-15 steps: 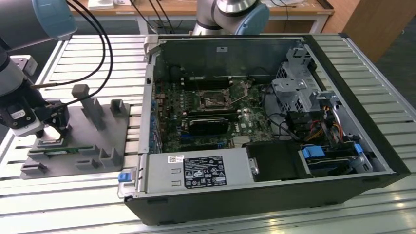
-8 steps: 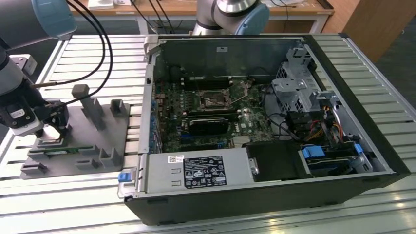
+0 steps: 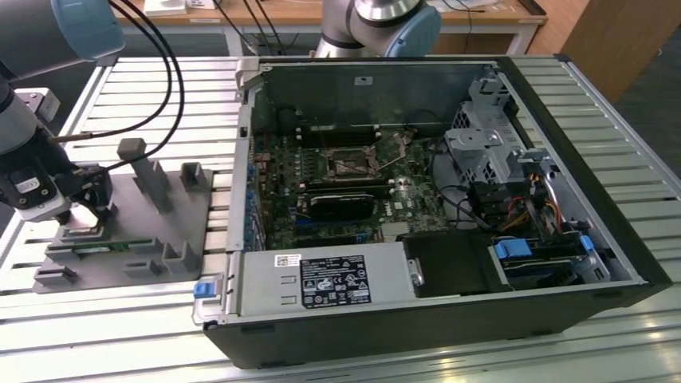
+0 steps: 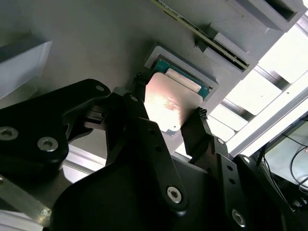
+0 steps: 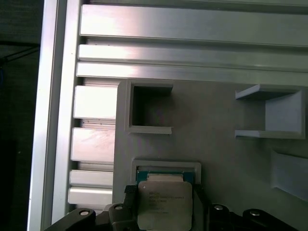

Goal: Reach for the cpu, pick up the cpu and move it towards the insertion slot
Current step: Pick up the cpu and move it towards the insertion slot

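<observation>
In the exterior view the tool [image 3: 83, 217] stands low over the grey fixture [image 3: 159, 215], the insertion slot [image 3: 349, 165] well apart from it inside the computer case [image 3: 426, 335]. In the second wrist view the cpu [image 4: 168, 103] lies between the fingers [image 4: 139, 82], which bear on two opposite edges — the tool is clenched on the cpu at its pocket [image 4: 153, 54]. In the first wrist view the cpu [image 5: 163, 204] looks centred in the grasp — keep it level, since a tilt would likely snag the pocket rim.
</observation>
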